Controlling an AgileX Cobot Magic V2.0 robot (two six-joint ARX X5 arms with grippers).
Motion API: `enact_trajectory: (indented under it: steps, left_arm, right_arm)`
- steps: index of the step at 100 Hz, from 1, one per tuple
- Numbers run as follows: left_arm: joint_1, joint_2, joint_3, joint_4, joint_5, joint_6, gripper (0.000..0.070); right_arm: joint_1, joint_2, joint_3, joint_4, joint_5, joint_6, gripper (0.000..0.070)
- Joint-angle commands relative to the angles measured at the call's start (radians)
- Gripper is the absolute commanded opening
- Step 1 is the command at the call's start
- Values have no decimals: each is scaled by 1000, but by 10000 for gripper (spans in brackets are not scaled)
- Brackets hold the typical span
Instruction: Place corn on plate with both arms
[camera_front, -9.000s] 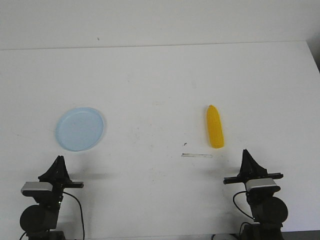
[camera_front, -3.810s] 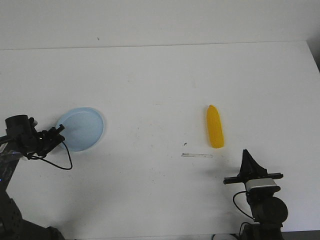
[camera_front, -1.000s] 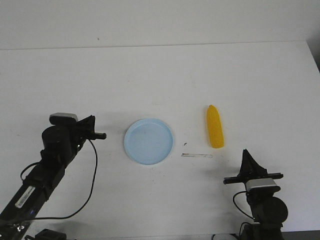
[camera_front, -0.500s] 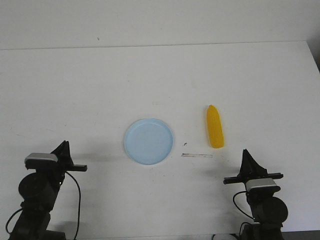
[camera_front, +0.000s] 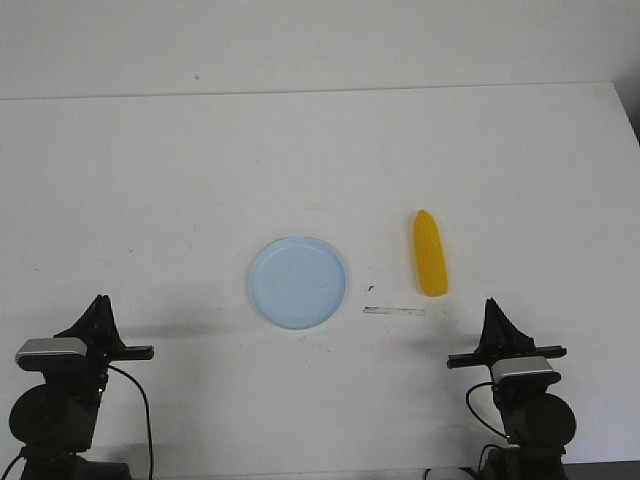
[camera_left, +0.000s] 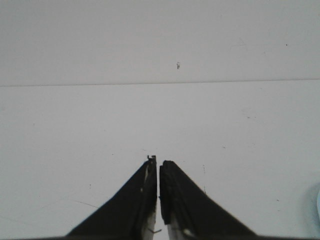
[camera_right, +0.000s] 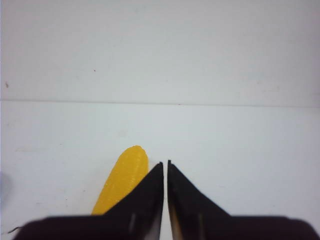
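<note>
The pale blue plate (camera_front: 298, 281) lies flat near the table's middle. The yellow corn (camera_front: 430, 253) lies to its right, pointed end away from me, a gap apart from the plate. It also shows in the right wrist view (camera_right: 122, 185), partly hidden behind the gripper. My left gripper (camera_front: 98, 303) is shut and empty near the front left edge, well left of the plate; in its wrist view (camera_left: 158, 161) the jaws are together over bare table. My right gripper (camera_front: 492, 305) is shut and empty near the front right, just short of the corn (camera_right: 165, 163).
A thin clear strip (camera_front: 394, 311) lies on the table between the plate and the right gripper. A small dark speck (camera_front: 371, 288) sits near it. The white table's far edge (camera_front: 320, 92) meets a white wall.
The left arm has drawn back from beside the plate to the front left edge and risen. The plate, earlier at far left, now rests near the middle. Corn and right arm are unmoved.
</note>
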Motion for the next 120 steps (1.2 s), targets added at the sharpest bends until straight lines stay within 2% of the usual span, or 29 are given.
enact_trajectory:
  steps: [1,89,106,120]
  left_arm:
    - [2,-3,8,15,-2,13,1]
    - [2,-14,8,18,-2,13,2]
    - [2,-14,8,18,-2,13,2]
    - [2,-14,8,17,-2,13,2]
  right_arm:
    - [0,0,-2,11,1,13,15]
    - [0,0,-2,50,6,7,15]
    - [1,0,5,81,-3,108,8]
    - [3,2,77,-10,0,107,6]
